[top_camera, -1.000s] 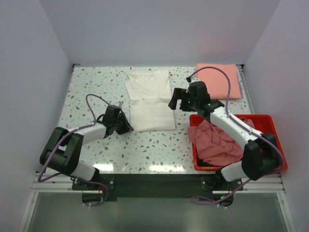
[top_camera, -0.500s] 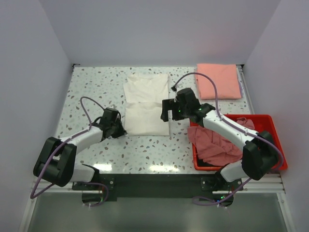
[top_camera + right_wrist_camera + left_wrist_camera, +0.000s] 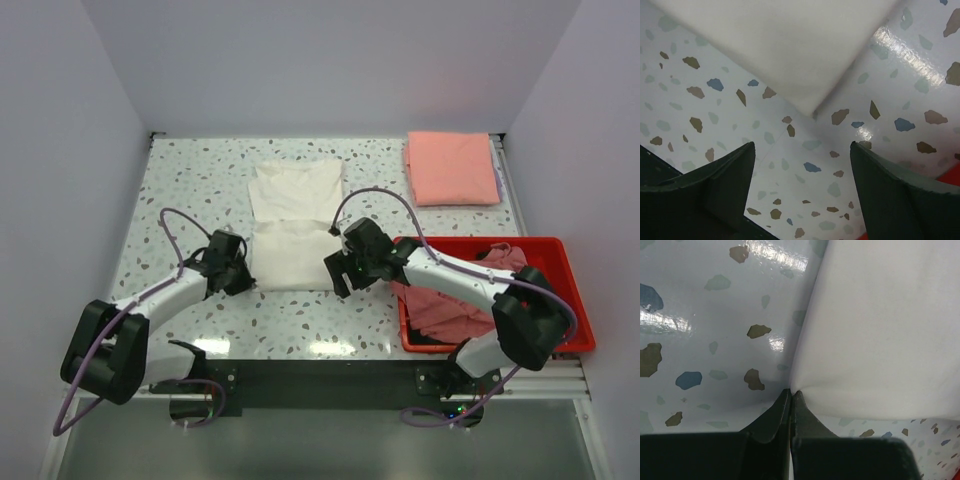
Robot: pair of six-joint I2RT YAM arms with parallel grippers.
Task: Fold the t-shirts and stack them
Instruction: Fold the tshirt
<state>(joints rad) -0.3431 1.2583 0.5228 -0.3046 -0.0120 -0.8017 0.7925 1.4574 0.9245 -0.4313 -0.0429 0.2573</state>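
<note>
The white t-shirt (image 3: pixel 293 225) lies folded lengthwise on the speckled table, its print hidden. My left gripper (image 3: pixel 243 277) is shut on the shirt's near-left corner; in the left wrist view the closed tips (image 3: pixel 791 391) pinch the edge of the white cloth (image 3: pixel 880 330). My right gripper (image 3: pixel 335 277) is open and empty just off the shirt's near-right corner; in the right wrist view the corner of the white t-shirt (image 3: pixel 790 50) lies ahead of the gripper (image 3: pixel 802 165), untouched. A folded salmon-pink t-shirt (image 3: pixel 452 168) lies at the far right. A dusty-pink t-shirt (image 3: pixel 445 300) is heaped in the bin.
The red plastic bin (image 3: pixel 575 290) stands at the near right, under my right arm. The table's walls close in on the left, back and right. Purple cables loop over both arms.
The white t-shirt has slid toward the near left with my left gripper. My right gripper has moved from beside the shirt's middle down to its near-right corner.
</note>
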